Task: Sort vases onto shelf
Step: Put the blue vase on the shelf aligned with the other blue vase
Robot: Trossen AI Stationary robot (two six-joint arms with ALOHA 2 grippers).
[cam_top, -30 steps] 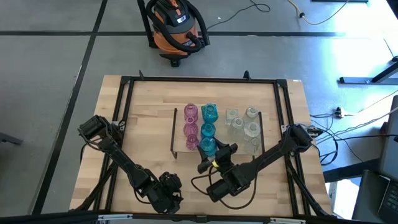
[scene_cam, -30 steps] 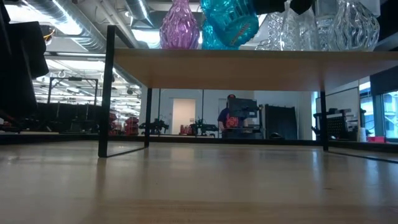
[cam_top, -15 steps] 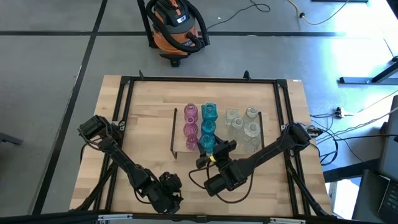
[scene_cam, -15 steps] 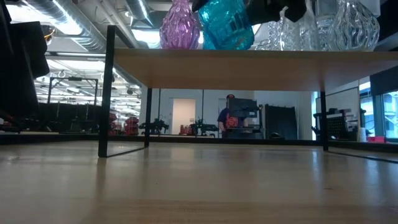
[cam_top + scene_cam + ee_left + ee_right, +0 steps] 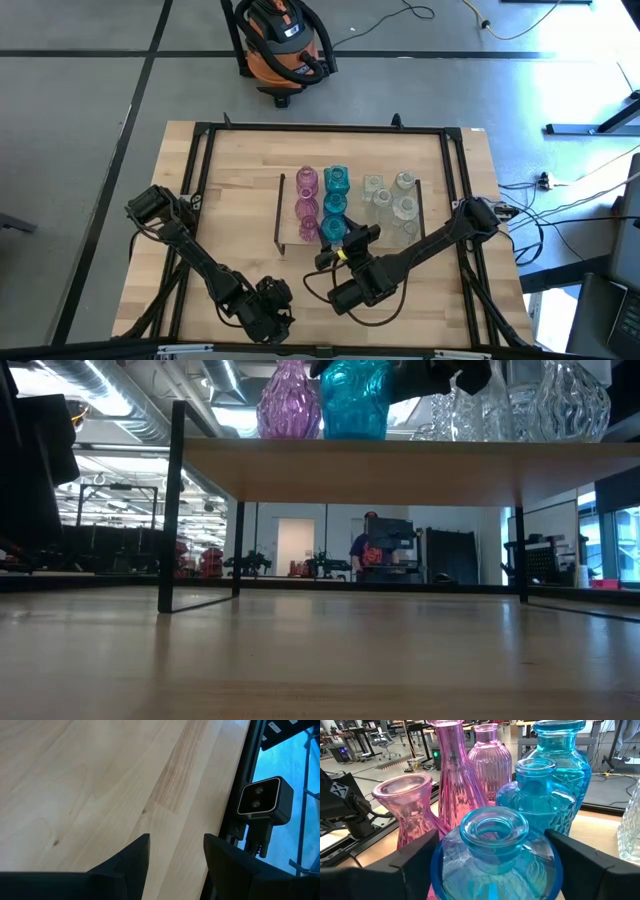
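Upright now, the teal vase (image 5: pixel 496 851) stands on the shelf (image 5: pixel 352 244); my right claw (image 5: pixel 345 243) spreads wide, freeing it.

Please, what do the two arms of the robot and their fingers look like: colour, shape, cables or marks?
Both arms are matte black, built of slim jointed segments with bulkier wrist blocks. The right gripper shows a small yellow mark on its wrist and a thin black cable looping beside it. Its fingers are broad, dark, angular plates. The left gripper has similar dark, tapered fingers.
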